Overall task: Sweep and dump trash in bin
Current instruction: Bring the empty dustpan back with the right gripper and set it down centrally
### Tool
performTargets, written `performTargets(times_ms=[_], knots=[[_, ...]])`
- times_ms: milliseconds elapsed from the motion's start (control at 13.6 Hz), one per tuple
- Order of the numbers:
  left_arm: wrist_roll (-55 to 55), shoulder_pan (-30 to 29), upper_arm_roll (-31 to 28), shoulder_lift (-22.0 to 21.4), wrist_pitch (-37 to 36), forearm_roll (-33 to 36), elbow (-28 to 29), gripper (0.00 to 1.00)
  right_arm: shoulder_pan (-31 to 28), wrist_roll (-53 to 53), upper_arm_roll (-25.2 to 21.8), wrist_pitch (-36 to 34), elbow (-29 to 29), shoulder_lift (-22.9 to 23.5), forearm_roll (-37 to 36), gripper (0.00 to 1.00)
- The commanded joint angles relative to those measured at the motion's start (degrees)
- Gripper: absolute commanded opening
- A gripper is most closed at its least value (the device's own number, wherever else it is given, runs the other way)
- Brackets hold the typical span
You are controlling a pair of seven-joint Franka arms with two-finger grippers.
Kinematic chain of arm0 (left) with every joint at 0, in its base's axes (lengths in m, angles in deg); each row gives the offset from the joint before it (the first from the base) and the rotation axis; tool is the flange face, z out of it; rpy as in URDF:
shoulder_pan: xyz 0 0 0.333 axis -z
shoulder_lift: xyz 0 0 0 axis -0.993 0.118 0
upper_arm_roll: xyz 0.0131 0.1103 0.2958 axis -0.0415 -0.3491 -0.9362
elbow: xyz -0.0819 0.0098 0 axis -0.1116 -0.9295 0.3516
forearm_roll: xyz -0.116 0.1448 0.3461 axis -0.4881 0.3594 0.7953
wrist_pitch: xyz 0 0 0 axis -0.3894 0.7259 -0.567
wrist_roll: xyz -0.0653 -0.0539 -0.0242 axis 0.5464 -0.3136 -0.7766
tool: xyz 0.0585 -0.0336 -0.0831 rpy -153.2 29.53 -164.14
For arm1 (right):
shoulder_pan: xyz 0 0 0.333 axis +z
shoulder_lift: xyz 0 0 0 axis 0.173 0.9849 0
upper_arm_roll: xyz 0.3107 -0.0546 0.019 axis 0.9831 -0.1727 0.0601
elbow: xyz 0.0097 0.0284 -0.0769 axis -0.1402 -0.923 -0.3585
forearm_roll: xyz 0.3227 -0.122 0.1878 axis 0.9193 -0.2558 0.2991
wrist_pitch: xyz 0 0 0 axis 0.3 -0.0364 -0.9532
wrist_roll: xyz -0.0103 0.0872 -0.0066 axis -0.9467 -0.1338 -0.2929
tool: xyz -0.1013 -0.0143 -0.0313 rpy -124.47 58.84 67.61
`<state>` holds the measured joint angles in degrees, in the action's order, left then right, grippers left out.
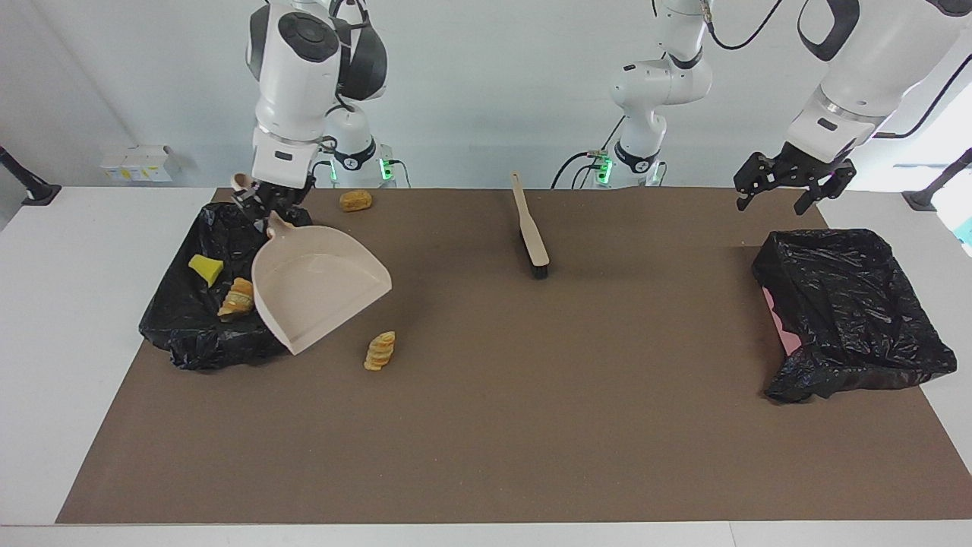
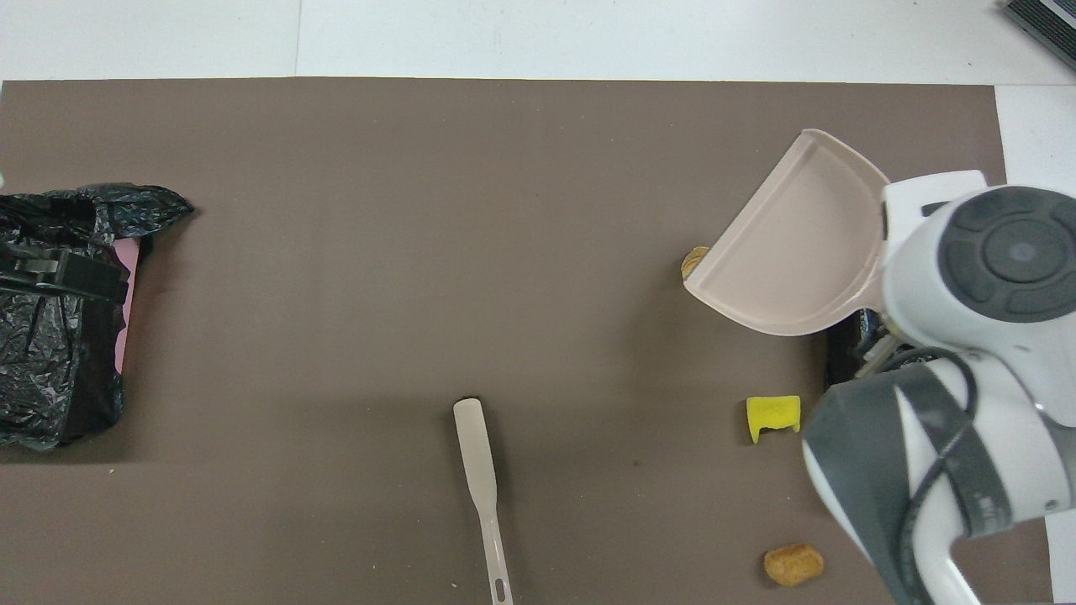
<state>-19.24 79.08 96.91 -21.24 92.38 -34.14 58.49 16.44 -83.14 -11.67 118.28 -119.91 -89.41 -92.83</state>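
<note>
- Starting at the right arm's end of the table, a black-lined bin [image 1: 220, 304] sits there with a yellow sponge wedge [image 1: 205, 269] and a sliced bread piece [image 1: 238, 297] lying inside it.
- Clamped tight on the handle of the beige dustpan [image 1: 319, 292], the right gripper [image 1: 266, 199] is over the bin's edge that is nearer to mid-table, with the pan up in the air, tilted, its open mouth over the brown mat [image 1: 486, 425] beside the bin.
- Loose on the mat: a bread slice stack [image 1: 380, 350] just beside the pan's lip, a golden roll [image 1: 355, 200] close to the robots, and a yellow sponge [image 2: 773, 416] that the facing view hides under the pan.
- Mid-table, the brush [image 1: 530, 232] lies flat on the mat, handle pointing toward the robots, nobody touching it.
- Over at the left arm's end, a second black-lined bin [image 1: 850, 311] with a strip of pink showing at its side.
- Left gripper [image 1: 793, 190] hangs in the air over that bin, fingers spread wide, gripping nothing; that arm waits.
</note>
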Motion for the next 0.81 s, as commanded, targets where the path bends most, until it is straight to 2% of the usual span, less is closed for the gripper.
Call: performTargets(times_ms=[0, 220, 367, 514, 734], knots=[[0.72, -0.25, 0.06, -0.75, -0.37, 1.09, 0.49, 1.00, 6.06, 15.26, -0.06, -4.61, 10.05, 8.97, 3.57, 0.00], [0.72, -0.25, 0.06, -0.84, -0.28, 1.09, 0.40, 1.00, 10.99, 40.02, -0.06, -5.41, 20.25, 19.26, 18.12, 0.00], [0.72, -0.16, 0.06, -0.75, -0.37, 1.09, 0.40, 1.00, 15.29, 48.78, -0.15, -5.15, 26.93, 24.97, 19.83, 0.00], [0.72, -0.25, 0.06, -0.75, -0.28, 1.09, 0.49, 1.00, 17.33, 50.91, -0.06, -4.71, 33.34, 31.12, 19.92, 0.00], [0.72, -0.16, 0.06, -0.75, -0.37, 1.09, 0.40, 1.00, 21.71, 59.32, -0.67, -3.40, 45.65, 43.77, 19.92, 0.00]])
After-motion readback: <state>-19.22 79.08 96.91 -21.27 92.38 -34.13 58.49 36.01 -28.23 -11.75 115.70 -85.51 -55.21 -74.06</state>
